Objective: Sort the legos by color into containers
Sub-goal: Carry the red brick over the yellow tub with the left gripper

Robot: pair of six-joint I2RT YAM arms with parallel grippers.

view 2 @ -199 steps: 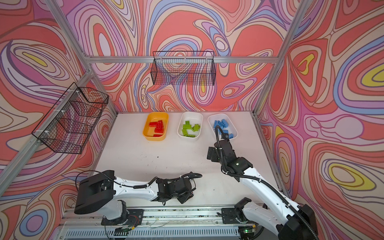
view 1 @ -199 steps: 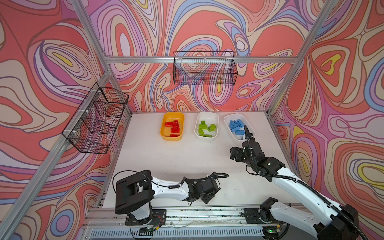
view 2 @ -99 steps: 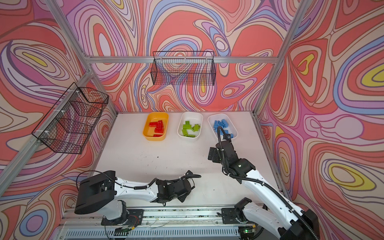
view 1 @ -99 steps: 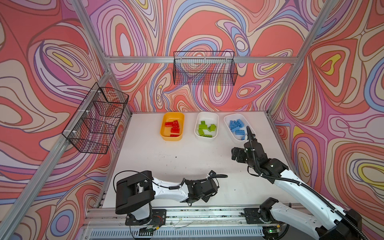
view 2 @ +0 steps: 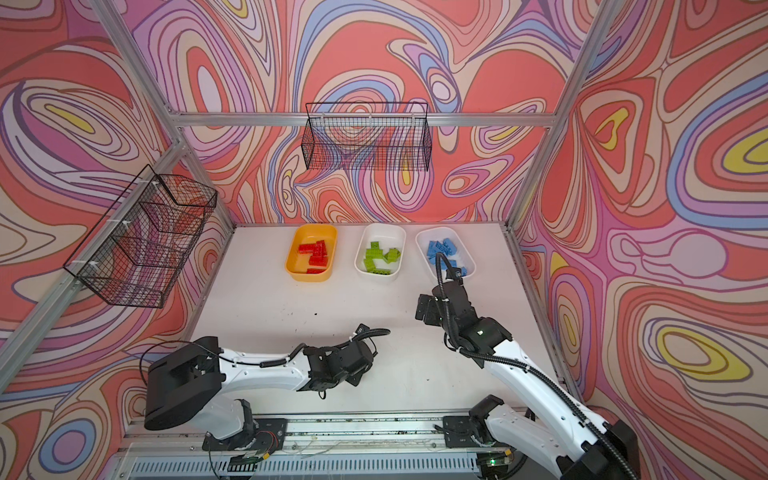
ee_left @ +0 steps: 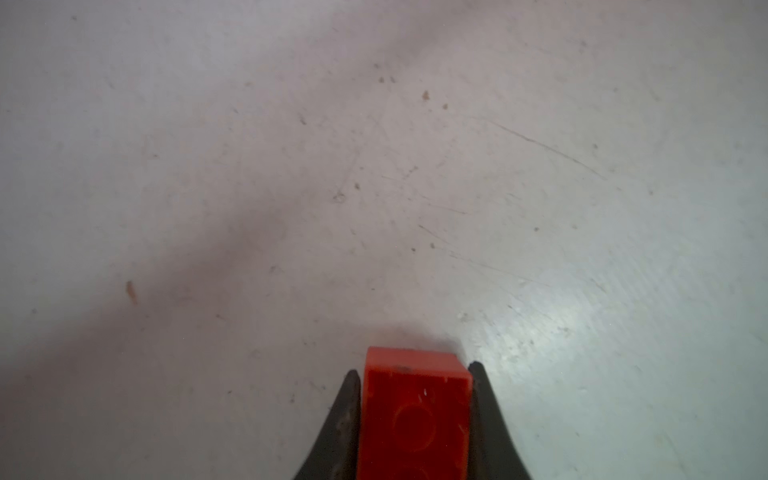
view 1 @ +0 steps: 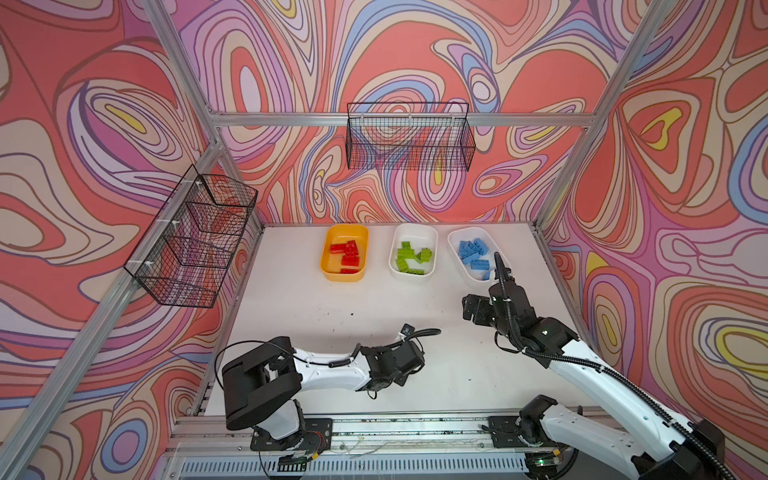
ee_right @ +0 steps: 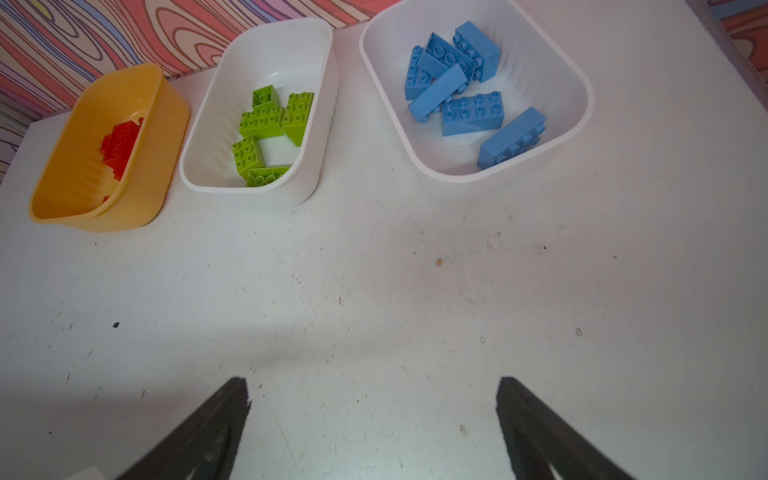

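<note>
Item 1. My left fingers (view 1: 403,372): narrow, clamped on the two long sides of one red brick (ee_left: 415,411), studs facing the wrist camera. They sit at the front middle of the desk (view 1: 332,316), low down. I cannot tell whether the brick touches the surface.

Item 2. My right fingers (view 1: 477,309): spread wide, with only bare desk between them. They hang above the desk, just in front of the right-hand white tub (view 1: 455,237).

Item 3. Yellow-orange tub (view 1: 323,264): back of the desk, leftmost of three in a row. It holds red bricks (view 1: 348,251) only.

Item 4. Middle white tub (view 1: 415,230): beside the yellow-orange one, apart from it. It holds lime green bricks (view 1: 409,255), some lying flat and some tipped.

Item 5. The right-hand white tub holds light blue bricks (view 1: 473,251), several leaning on one another.

Item 6. Two black wire baskets: one on the back wall (view 1: 409,139), one on the left wall (view 1: 191,237).
</note>
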